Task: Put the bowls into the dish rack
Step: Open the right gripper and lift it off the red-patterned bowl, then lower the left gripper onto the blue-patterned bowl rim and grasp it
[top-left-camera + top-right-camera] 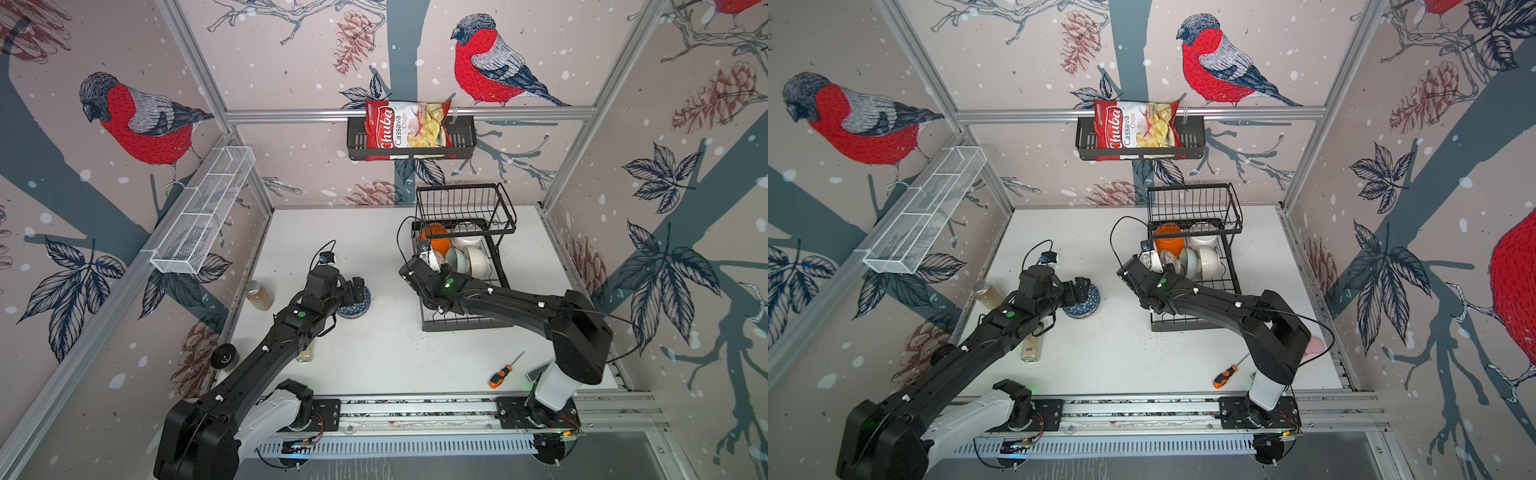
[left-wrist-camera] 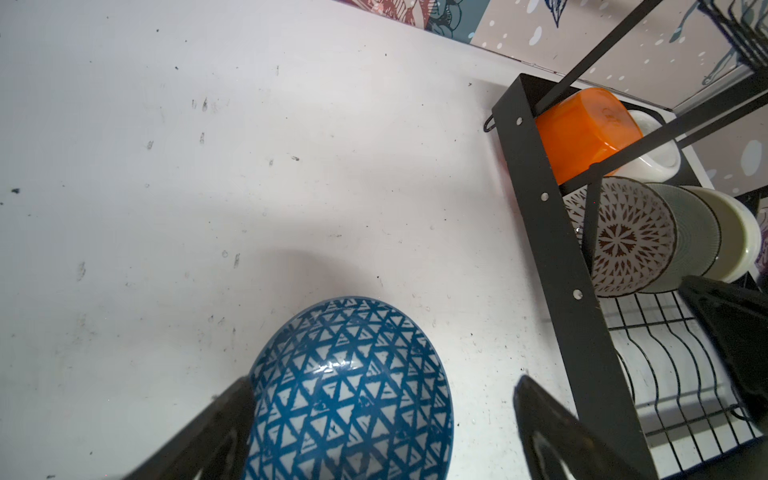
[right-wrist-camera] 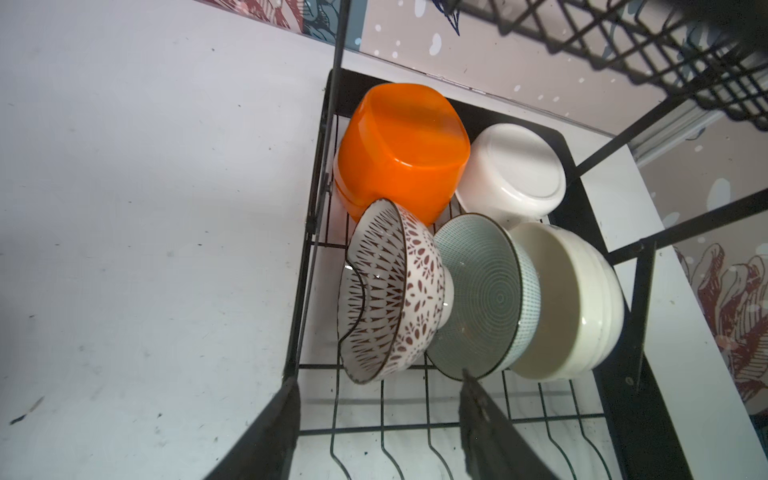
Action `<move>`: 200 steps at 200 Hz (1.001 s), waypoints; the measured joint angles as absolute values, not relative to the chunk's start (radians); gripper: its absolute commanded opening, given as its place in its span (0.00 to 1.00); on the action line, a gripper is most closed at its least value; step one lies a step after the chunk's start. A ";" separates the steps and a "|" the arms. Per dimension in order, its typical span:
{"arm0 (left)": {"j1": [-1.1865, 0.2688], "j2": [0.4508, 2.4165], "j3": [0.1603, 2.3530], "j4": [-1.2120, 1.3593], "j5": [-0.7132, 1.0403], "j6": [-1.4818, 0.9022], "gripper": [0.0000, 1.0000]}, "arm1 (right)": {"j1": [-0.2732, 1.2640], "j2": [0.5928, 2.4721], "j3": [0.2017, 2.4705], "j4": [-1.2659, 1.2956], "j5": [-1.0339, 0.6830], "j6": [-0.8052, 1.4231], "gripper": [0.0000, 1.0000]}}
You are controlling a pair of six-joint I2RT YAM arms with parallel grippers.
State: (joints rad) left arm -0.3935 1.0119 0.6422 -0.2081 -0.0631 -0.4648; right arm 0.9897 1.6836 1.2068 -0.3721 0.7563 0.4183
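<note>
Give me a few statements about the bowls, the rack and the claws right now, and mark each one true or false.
1. The blue triangle-patterned ceramic bowl sits in the black wire dish rack. False: it rests on the white table, at the open left claw.
2. The glossy orange bowl is in the rack's lower tier. True.
3. The right claw grips a bowl. False: it is open and empty over the rack.
4. An orange-handled screwdriver lies on the table. True.

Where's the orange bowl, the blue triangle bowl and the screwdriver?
orange bowl (image 3: 401,141): right wrist view, on its upturned bottom.
blue triangle bowl (image 2: 349,395): left wrist view, on its patterned surface.
screwdriver (image 1: 498,376): in a top view, on its orange handle.
</note>
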 measured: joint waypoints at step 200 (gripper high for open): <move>-0.393 1.156 0.773 -0.506 -0.232 -0.571 0.94 | 0.909 1.475 1.134 -0.300 0.322 0.314 0.66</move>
State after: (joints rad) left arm -0.3935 1.1564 0.7734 -0.5056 -0.2321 -0.5713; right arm 0.9092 1.4750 1.1343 -0.3000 0.3222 0.3138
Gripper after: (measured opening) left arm 0.949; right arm 0.655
